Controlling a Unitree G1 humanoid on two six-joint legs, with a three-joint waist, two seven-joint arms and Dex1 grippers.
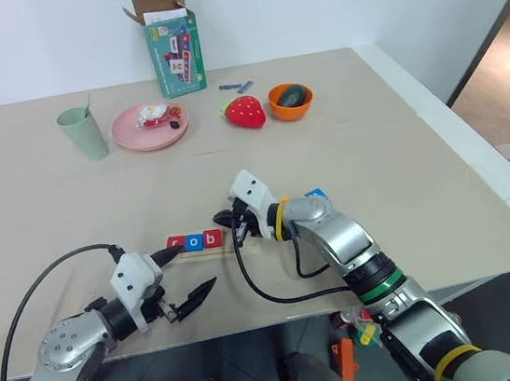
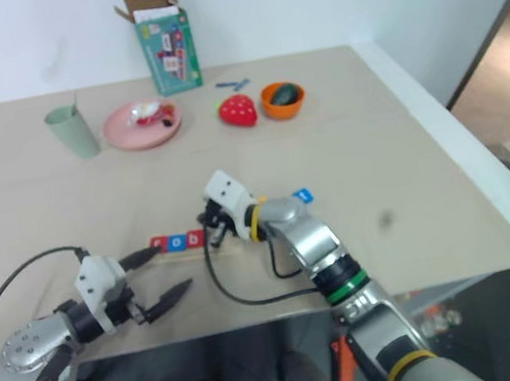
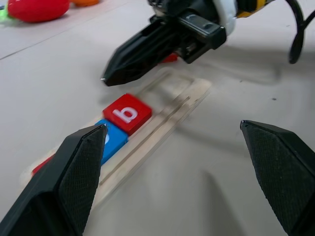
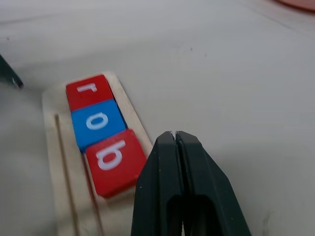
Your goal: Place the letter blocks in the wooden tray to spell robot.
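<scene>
Right gripper (image 4: 175,140) is pinched fully shut with nothing between the fingers, tips hovering just beside the red b block (image 4: 115,161), over the empty stretch of the wooden tray (image 3: 182,101). Left gripper (image 3: 174,142) is spread wide and holds nothing, parked near the table's front edge, close to the tray's r end. Tray sits toward the front edge, roughly mid-width of the table; it holds red r block (image 4: 89,91), blue o block (image 4: 98,121) and b touching in a row, two slots free. One blue block (image 1: 315,196) lies on the table just behind the right wrist, letter unreadable; a red tile shows past the right gripper in the left wrist view, mostly hidden. My read: tiles are light, rigid, smooth-faced, likely to skid if nudged flat and to tip if caught at a corner. Best hold looks like opposite side edges, low, fingers straddling the tile. Tray is light too and may slide when a tile is pushed along the groove.
</scene>
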